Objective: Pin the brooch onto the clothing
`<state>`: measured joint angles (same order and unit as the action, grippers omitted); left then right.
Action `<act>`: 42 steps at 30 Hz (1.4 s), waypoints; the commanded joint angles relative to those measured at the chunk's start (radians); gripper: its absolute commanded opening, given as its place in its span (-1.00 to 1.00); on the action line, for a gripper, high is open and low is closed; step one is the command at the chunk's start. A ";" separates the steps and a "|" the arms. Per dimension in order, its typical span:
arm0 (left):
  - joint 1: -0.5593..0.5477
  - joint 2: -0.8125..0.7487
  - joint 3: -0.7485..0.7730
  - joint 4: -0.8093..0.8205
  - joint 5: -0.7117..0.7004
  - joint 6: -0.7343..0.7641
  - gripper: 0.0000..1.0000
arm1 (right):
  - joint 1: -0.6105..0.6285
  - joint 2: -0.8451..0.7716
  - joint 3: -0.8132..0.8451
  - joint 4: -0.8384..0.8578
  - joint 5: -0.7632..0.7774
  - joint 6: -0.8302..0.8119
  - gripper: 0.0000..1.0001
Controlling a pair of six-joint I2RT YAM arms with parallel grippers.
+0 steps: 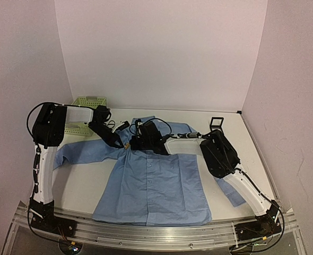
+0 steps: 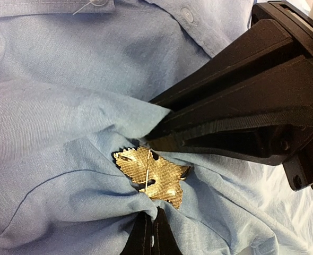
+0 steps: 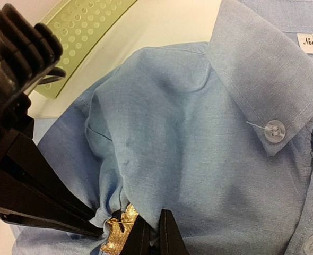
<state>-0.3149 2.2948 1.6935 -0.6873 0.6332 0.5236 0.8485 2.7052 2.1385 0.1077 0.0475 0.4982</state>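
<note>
The brooch [image 2: 154, 175] is a small golden mesh leaf with a thin pin across it, lying in gathered fabric at one shoulder of the clothing [image 1: 151, 186], a light blue button-up shirt spread flat on the table. My left gripper [image 2: 150, 215] is shut, its tips pinching bunched shirt cloth right below the brooch. My right gripper [image 3: 156, 215] comes from the opposite side and is shut with a fold of shirt between its fingers. The brooch [image 3: 116, 234] peeks out beside it. In the top view both grippers meet at the brooch [image 1: 127, 144].
A green mesh basket [image 1: 85, 101] stands at the back left, behind the left arm. A small black-framed box [image 1: 217, 122] sits at the back right. The shirt collar with its button [image 3: 275, 130] lies just right of the pinched spot.
</note>
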 commanded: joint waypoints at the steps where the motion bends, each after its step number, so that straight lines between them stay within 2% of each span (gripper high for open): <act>1: 0.000 0.041 0.011 -0.069 -0.020 0.011 -1.00 | 0.012 -0.021 -0.037 -0.070 -0.051 -0.006 -0.87; 8: 0.021 0.045 0.041 -0.086 -0.040 0.012 -1.00 | 0.010 -0.063 -0.068 -0.070 -0.073 -0.035 -0.61; 20: 0.031 0.007 0.080 -0.119 -0.041 0.037 -0.99 | -0.027 -0.191 -0.131 -0.071 -0.085 -0.126 -0.32; 26: 0.035 0.004 0.151 -0.164 -0.037 0.051 -0.69 | -0.047 -0.251 -0.166 -0.072 -0.097 -0.141 -0.19; 31: 0.037 -0.026 0.175 -0.192 -0.061 0.040 -0.45 | -0.064 -0.319 -0.224 -0.077 -0.066 -0.134 -0.17; 37: 0.016 -0.085 0.108 -0.206 -0.237 -0.188 -0.16 | -0.068 -0.437 -0.347 -0.171 0.091 -0.096 -0.14; 42: -0.062 -0.200 -0.058 -0.145 -0.276 -0.234 0.13 | -0.069 -0.480 -0.407 -0.294 0.159 -0.050 -0.09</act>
<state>-0.3045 2.2415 1.7317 -0.8456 0.4270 0.3720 0.7776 2.3001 1.7740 -0.0729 0.1196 0.4021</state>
